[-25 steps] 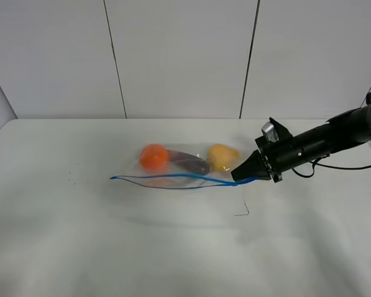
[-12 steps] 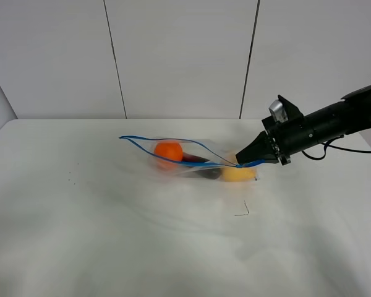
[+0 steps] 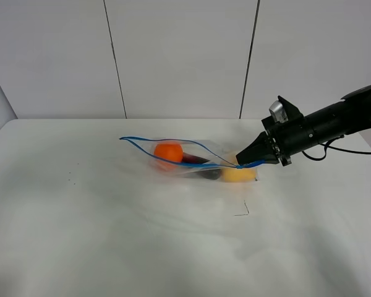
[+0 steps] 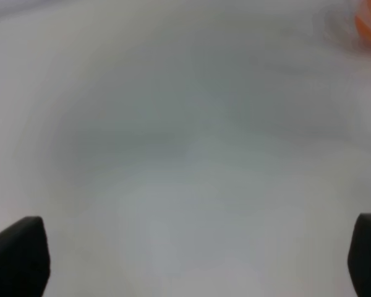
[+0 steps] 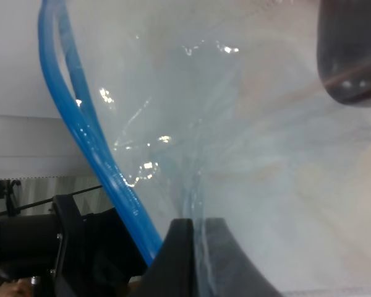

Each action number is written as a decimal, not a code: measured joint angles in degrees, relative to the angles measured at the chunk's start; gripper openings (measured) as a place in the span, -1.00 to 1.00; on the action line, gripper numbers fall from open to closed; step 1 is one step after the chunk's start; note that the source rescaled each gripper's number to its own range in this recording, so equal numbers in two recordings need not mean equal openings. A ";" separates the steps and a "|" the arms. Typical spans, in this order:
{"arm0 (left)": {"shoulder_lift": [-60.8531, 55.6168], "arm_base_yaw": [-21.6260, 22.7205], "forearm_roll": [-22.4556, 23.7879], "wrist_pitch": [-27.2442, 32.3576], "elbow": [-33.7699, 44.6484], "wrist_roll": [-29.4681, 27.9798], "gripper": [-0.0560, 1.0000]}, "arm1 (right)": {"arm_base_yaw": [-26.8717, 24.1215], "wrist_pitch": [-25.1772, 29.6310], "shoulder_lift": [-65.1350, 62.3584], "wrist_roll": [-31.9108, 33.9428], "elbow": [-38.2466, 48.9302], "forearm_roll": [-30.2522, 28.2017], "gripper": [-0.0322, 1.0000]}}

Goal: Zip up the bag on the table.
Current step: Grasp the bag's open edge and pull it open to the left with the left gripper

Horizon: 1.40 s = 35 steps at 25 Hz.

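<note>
The clear bag (image 3: 195, 154) lies on the white table (image 3: 111, 235) with its right corner lifted. Its blue zipper strip (image 3: 173, 162) runs open in two curved lines. An orange fruit (image 3: 168, 151), a dark purple one (image 3: 201, 168) and a yellow one (image 3: 238, 174) sit inside. My right gripper (image 3: 250, 163) is shut on the bag's right corner by the zipper end. In the right wrist view the fingers (image 5: 179, 260) pinch the plastic (image 5: 235, 154) beside the blue strip (image 5: 80, 136). My left gripper (image 4: 191, 253) is open over bare table, with the orange fruit (image 4: 370, 21) far off at the view's edge.
A small dark mark (image 3: 243, 211) lies on the table in front of the bag, and tiny specks (image 3: 71, 179) at the left. A panelled white wall (image 3: 179, 55) stands behind the table's far edge. The left arm does not show in the exterior view.
Over the last second my right gripper rose with the bag corner. The zipper edge lifted and the fruit shifted right. Neither the bag nor my right gripper has moved in the last half second.
</note>
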 joint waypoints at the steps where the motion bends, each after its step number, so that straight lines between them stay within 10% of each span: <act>1: 2.05 -0.62 0.28 -1.86 -1.21 0.85 0.98 | 0.00 0.00 0.00 0.00 0.00 0.00 -0.94; 14: 21.59 -16.78 14.79 -7.97 -12.34 0.89 0.95 | 0.00 0.00 0.00 1.49 0.00 0.00 -0.94; 25: 39.88 -55.00 61.08 -3.33 -12.46 -32.71 0.95 | 0.00 0.00 0.00 2.28 0.00 0.00 -0.94; 35: 60.06 -73.01 86.30 -1.84 -12.46 -56.56 0.95 | 0.00 0.00 0.00 2.76 0.00 0.00 -0.94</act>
